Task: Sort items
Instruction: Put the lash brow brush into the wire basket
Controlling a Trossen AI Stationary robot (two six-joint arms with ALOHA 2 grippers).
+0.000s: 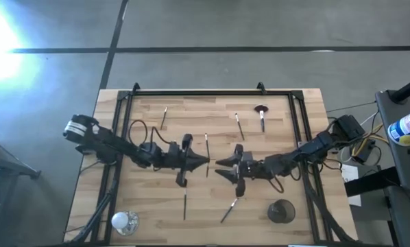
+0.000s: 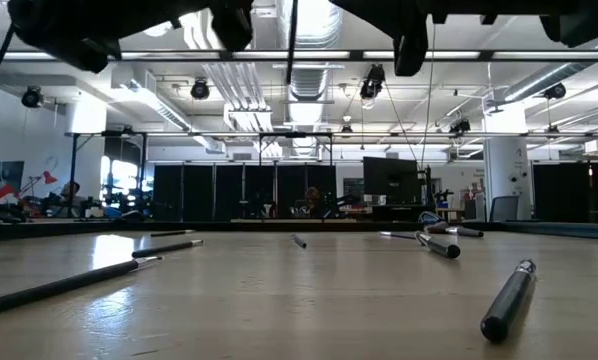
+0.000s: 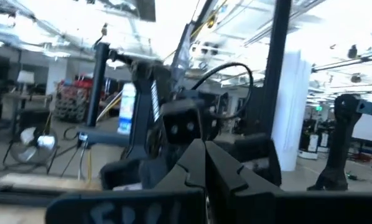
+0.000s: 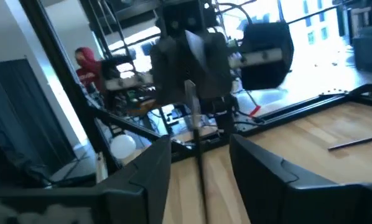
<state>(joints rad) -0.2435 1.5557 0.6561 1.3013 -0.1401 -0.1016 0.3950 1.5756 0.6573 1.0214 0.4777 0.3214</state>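
Over the table's middle, my left gripper [image 1: 206, 163] is shut on one slim stick [image 1: 206, 147]. My right gripper [image 1: 220, 169] faces it from the table's right and is open. In the right wrist view its fingers [image 4: 155, 168] stand on either side of the stick's lower part [image 4: 200, 165] with a gap on each side. Other items lie flat on the wood: a stick at the far left [image 1: 164, 116], one at the far middle [image 1: 239, 125], a brush with a round dark head [image 1: 262, 115], and two near the front [image 1: 185, 204] [image 1: 229, 209]. My left gripper pinches the stick between its two fingertips, at a pale stretch of the shaft [image 4: 190, 93]. The fingers come about level from the table's left and lie across the stick. The stick stands steeply, its lower end [image 2: 291, 80] hanging well clear of the table.
A round white thing [image 1: 123, 221] stands at the near left corner and a dark round cup [image 1: 281, 211] at the near right. A black frame [image 1: 212, 93] runs along the far and side edges. In the low view, sticks [image 2: 509, 300] [image 2: 64, 285] lie close to the front edge.
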